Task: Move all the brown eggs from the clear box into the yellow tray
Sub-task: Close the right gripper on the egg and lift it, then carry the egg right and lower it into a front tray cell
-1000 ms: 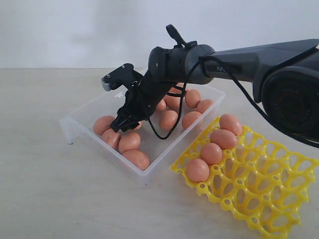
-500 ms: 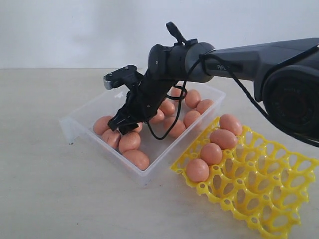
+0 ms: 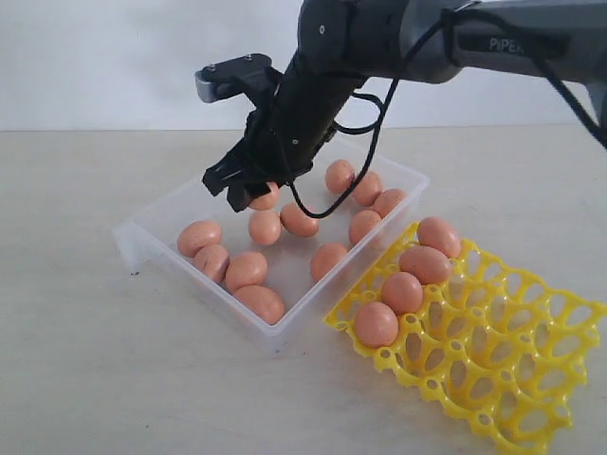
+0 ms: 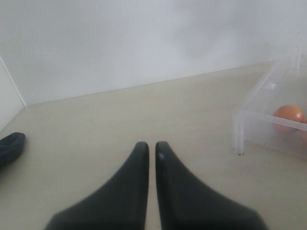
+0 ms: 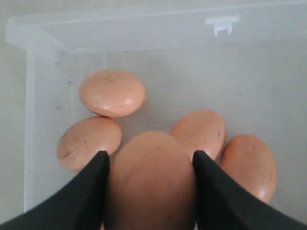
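Note:
My right gripper (image 3: 248, 192) hangs above the clear box (image 3: 150, 224), shut on a brown egg (image 3: 266, 197). The right wrist view shows that egg (image 5: 151, 184) wedged between the two dark fingers (image 5: 91, 191), with several brown eggs (image 5: 112, 92) on the box floor below. Several more eggs (image 3: 246, 269) lie loose in the box. Right of the box, the yellow tray (image 3: 503, 365) carries several eggs (image 3: 402, 292) along its near-left edge. My left gripper (image 4: 151, 144) is shut and empty, high over the tabletop, away from the box corner (image 4: 259, 120).
The right arm (image 3: 446, 38) reaches in from the upper right over the box. In the left wrist view a dark object (image 4: 10, 146) lies at the table's edge by a white wall, and one egg (image 4: 289, 114) shows through the box wall.
The right gripper has lifted from among the eggs in the box to above its rim, taking one egg up with it. Eggs formerly behind the arm now show.

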You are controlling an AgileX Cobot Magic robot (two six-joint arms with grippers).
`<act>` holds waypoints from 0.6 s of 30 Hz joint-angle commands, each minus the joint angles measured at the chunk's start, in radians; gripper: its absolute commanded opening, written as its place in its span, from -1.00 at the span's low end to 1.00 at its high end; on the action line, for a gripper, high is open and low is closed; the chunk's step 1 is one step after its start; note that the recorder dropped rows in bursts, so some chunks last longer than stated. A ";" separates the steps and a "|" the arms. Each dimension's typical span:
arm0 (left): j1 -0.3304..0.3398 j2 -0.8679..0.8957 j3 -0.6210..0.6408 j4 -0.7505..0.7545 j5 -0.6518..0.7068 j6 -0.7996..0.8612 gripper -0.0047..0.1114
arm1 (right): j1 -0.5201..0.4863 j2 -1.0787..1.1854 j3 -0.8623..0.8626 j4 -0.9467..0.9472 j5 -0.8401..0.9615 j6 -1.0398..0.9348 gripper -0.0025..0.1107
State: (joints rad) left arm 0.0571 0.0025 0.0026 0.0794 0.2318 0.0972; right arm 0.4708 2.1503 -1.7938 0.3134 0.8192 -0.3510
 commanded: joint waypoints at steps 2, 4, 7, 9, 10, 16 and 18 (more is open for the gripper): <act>-0.007 -0.003 -0.003 -0.005 -0.007 -0.003 -0.85 | -0.005 -0.197 0.293 0.067 -0.349 0.039 -0.96; -0.007 -0.003 -0.003 -0.005 -0.007 -0.003 -0.85 | -0.002 -0.306 0.469 0.077 -0.569 0.039 -0.96; -0.007 -0.003 -0.003 -0.005 -0.007 -0.003 -0.85 | -0.002 -0.461 0.730 0.077 -0.917 0.039 -0.96; -0.007 -0.003 -0.003 -0.005 -0.007 -0.003 -0.85 | -0.002 -0.548 0.903 0.090 -1.155 0.039 -0.96; -0.007 -0.003 -0.003 -0.005 -0.007 -0.003 -0.85 | -0.002 -0.590 0.982 0.117 -1.267 0.039 -0.96; -0.007 -0.003 -0.003 -0.005 -0.007 -0.003 -0.85 | -0.035 -0.715 1.286 0.555 -1.698 0.129 -0.96; -0.007 -0.003 -0.003 -0.005 -0.007 -0.003 -0.85 | -0.079 -0.717 1.346 0.710 -1.760 0.254 -0.96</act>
State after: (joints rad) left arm 0.0571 0.0025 0.0026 0.0794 0.2318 0.0972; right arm 0.4412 1.4475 -0.5189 0.8070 -0.8095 -0.2279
